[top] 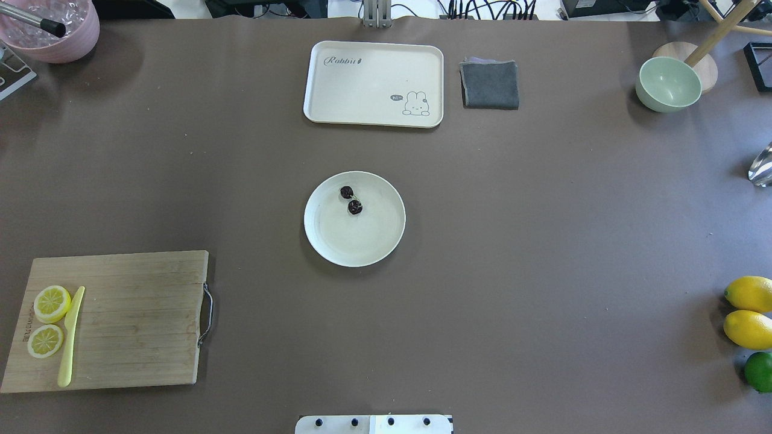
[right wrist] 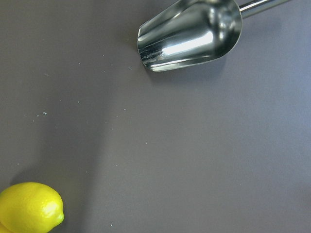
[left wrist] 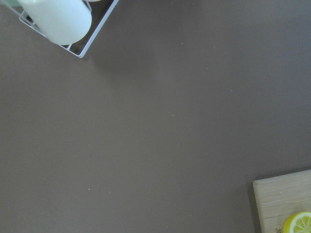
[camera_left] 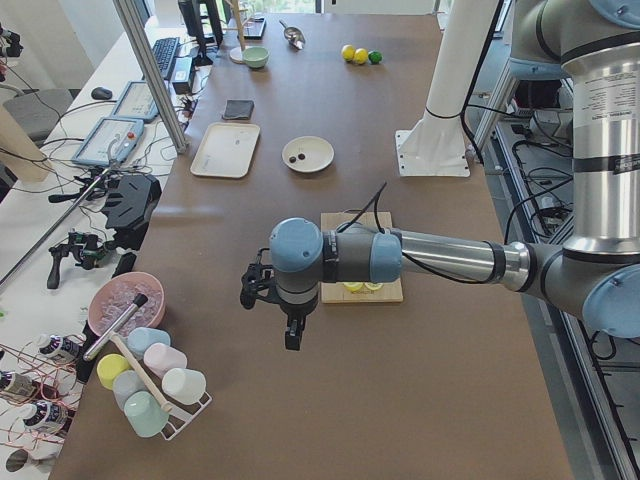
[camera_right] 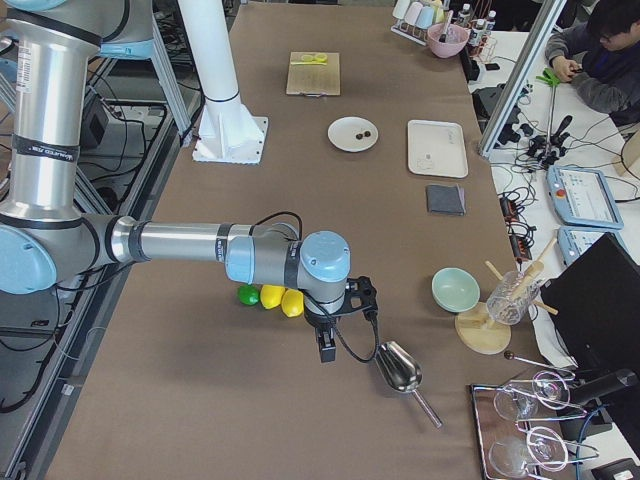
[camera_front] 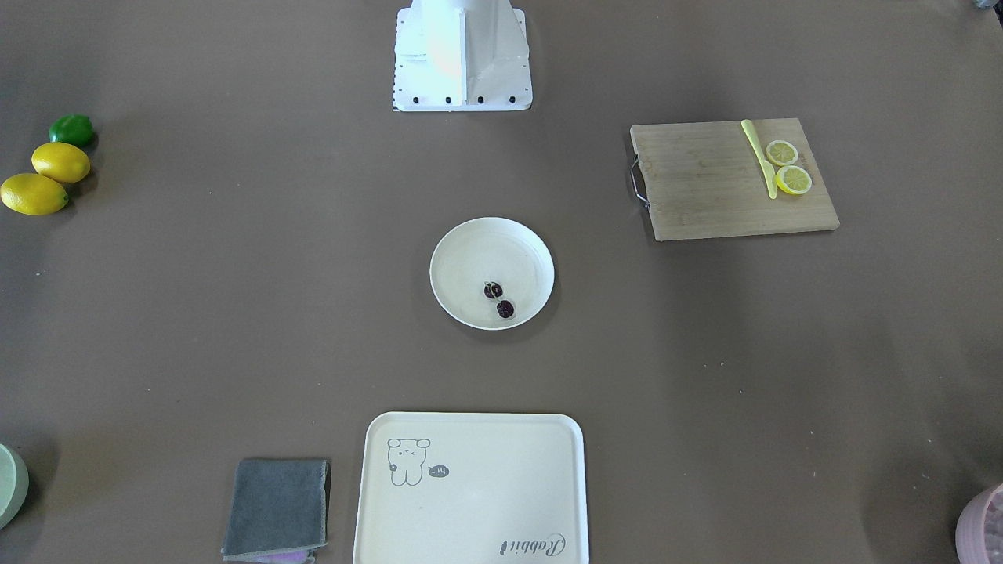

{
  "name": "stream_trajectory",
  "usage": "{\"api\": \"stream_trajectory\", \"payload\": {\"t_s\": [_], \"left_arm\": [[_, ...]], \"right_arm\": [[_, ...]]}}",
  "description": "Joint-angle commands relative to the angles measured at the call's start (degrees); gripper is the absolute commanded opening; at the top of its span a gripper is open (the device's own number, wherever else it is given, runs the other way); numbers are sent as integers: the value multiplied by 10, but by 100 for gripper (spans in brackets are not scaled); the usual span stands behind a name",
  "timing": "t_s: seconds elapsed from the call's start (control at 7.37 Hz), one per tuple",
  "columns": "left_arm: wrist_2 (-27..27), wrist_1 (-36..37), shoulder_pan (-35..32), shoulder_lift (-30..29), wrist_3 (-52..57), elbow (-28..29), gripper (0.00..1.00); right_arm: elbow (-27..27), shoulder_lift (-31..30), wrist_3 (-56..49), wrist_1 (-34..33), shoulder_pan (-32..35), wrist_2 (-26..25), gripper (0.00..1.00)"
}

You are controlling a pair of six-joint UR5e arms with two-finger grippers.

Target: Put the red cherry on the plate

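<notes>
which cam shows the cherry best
Overhead exterior: the cherry lies unobstructed on the plate, stem visible. Front-facing shows it about as well; the side views show tiny dark dots; the wrist views miss it.

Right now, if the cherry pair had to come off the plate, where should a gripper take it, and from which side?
Probably straight down from above, closing across one fruit of the red cherry or the short stem joining the two. It lies flat inside the plate, whose raised rim would block a sideways approach.
</notes>
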Motion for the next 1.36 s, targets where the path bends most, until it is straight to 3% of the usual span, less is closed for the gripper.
{"api": "stream_trajectory", "payload": {"t_s": [0.0, 0.41, 1.22], "left_arm": [[-2, -101, -1, 64, -42, 1, 98], [-9, -100, -1, 61, -37, 31, 98], [-3, -101, -8, 64, -36, 20, 98]], "right_arm": [[1, 0, 1, 0, 0, 0, 100], [0, -1, 1, -1, -1, 1, 100], [0, -2, 0, 0, -3, 1, 100]]}}
